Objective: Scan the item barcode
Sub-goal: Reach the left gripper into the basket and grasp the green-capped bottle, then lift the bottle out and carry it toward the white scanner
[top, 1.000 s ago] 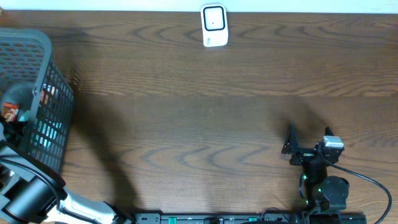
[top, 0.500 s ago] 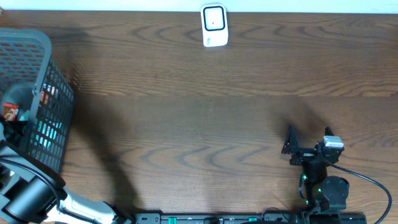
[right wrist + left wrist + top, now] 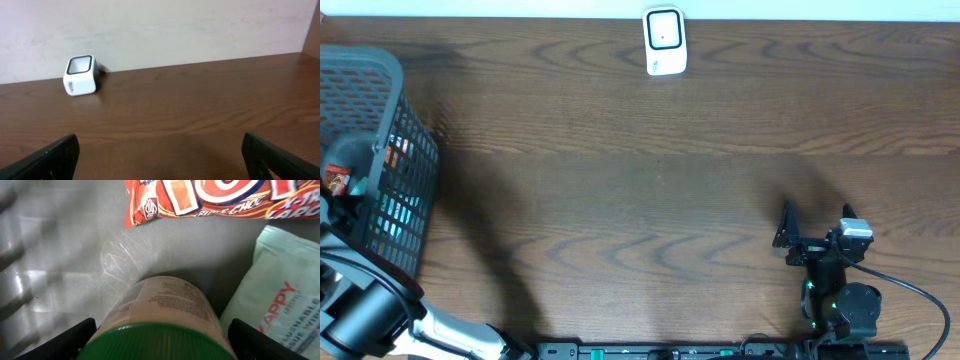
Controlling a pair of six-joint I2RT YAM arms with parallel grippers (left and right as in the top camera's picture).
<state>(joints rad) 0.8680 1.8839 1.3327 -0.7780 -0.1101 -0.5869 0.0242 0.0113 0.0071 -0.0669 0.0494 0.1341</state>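
The left gripper (image 3: pixel 161 330) stands apart, straddling the green-lidded jar (image 3: pixel 167 297) in the basket (image 3: pixel 410 170). The jar looks rigid, smooth and slippery, so it is best squeezed around its labelled body.

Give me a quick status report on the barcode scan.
Left gripper astride green-lidded jar in basket, grip unclear. Right gripper open, over table. Scanner at far edge. Wipes pack close beside jar.

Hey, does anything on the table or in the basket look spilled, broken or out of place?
Nothing stands out. The scanner sits squarely at the far edge of the table, and in the basket the green-lidded jar, orange snack packet and wipes pack look intact, with no spill visible.
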